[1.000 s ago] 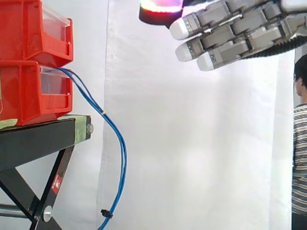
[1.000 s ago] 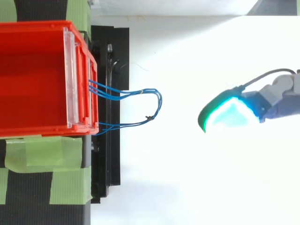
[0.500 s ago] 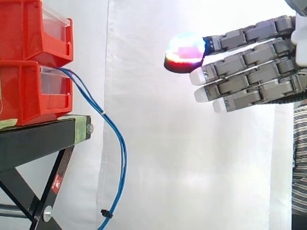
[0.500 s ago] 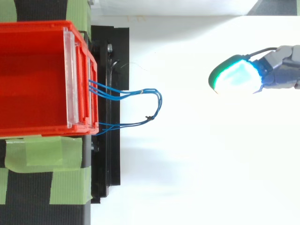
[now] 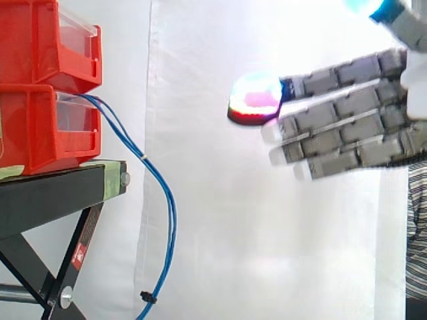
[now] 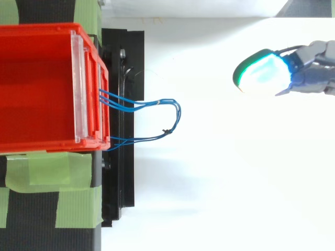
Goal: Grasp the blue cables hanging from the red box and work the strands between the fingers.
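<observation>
So the blue cables [image 6: 157, 101] come out of the front of the lower red bin [image 5: 47, 130], at its top edge. In the side view they drop in a long slack curve toward 5 o'clock, past the end of the black stand [image 5: 53, 193], and run out of frame at the bottom. There's a small black clip [image 5: 145, 297] on them low down. From the top view they make a loop sticking out from the bin toward 3 o'clock, nothing touching them.

A second red bin [image 5: 47, 40] sits stacked on the lower one, and there are strips of green tape [image 6: 52, 172] on the stand.

The hand [image 5: 347, 133] is well apart from the cables, out at roughly 3 o'clock from them in the side view and about 2 o'clock in the top view. Its fingers are stretched out straight toward the bins, holding nothing, with one glowing fingertip [image 5: 255, 99] leading, pink and red from the side, green-white from above.

White curtain [image 5: 213, 233] behind everything, and a person's striped sleeve [image 5: 417, 227] at the right edge.
</observation>
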Available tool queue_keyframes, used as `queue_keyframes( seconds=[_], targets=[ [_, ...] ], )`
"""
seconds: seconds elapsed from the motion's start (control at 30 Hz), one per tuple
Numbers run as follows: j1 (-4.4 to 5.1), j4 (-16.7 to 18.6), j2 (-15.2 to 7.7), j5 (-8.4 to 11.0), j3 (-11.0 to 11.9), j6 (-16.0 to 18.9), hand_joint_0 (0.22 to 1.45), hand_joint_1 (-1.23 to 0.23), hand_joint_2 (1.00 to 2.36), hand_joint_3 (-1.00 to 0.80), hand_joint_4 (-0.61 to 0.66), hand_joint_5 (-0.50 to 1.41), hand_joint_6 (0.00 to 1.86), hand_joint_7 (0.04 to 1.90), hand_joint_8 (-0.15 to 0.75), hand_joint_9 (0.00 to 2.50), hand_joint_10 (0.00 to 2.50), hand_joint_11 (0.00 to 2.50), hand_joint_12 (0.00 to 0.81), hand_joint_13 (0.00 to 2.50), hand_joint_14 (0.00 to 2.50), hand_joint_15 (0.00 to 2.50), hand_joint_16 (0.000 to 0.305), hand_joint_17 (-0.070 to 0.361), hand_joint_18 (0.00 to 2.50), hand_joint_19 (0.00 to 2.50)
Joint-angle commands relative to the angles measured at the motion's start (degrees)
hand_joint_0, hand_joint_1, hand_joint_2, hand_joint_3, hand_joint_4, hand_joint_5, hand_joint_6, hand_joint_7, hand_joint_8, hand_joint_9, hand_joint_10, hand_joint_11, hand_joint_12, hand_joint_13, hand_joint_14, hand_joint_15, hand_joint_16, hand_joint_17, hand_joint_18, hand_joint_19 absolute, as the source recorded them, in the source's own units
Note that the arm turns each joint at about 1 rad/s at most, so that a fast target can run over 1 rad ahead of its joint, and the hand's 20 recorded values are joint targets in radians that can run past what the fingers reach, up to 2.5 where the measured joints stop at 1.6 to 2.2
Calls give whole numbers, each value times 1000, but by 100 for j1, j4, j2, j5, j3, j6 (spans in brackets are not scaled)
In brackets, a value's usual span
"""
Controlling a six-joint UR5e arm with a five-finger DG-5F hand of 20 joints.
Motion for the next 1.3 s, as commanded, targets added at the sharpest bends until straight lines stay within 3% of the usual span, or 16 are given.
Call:
queue_keyframes(
  seconds=[0.0,0.1,0.2,0.73,0.87,1.0,1.07,1.2,1.27],
  targets=[
    [0,72,-322,-18,-2,238,768,-488,1000,-1000,253,-181,8,757,358,255,5,234,423,0,3,124,80,180,0,0],
    [-17,327,-506,-36,-2,467,768,-488,1000,-1000,253,-180,8,757,359,255,8,230,423,0,2,118,80,179,0,0],
    [-17,477,-515,-18,-2,467,768,-489,1000,-1000,253,-177,8,755,359,256,4,232,423,0,3,120,80,179,0,0],
    [0,459,-515,-36,-11,203,771,-488,1000,-1000,252,-178,9,756,360,264,5,230,423,0,2,121,79,179,0,0],
    [0,459,-515,-1,-28,186,757,-456,1000,-1000,189,-295,9,779,332,147,7,263,411,0,3,158,78,175,0,45],
    [9,494,-515,-1,-90,177,726,-465,1000,-1000,148,-369,8,743,296,0,2,125,407,0,3,143,80,179,0,35],
    [0,635,-524,-1,-169,177,697,-474,1000,-1000,105,-449,7,706,252,0,0,0,398,0,3,132,80,180,0,12],
    [18,1162,-629,149,-292,159,661,-488,1000,-1000,79,-500,6,670,224,0,0,0,387,0,3,127,81,182,0,0],
    [18,1312,-796,175,-283,203,652,-487,1000,-1000,76,-500,5,665,220,0,1,0,387,0,3,123,82,184,0,0]
  ],
)
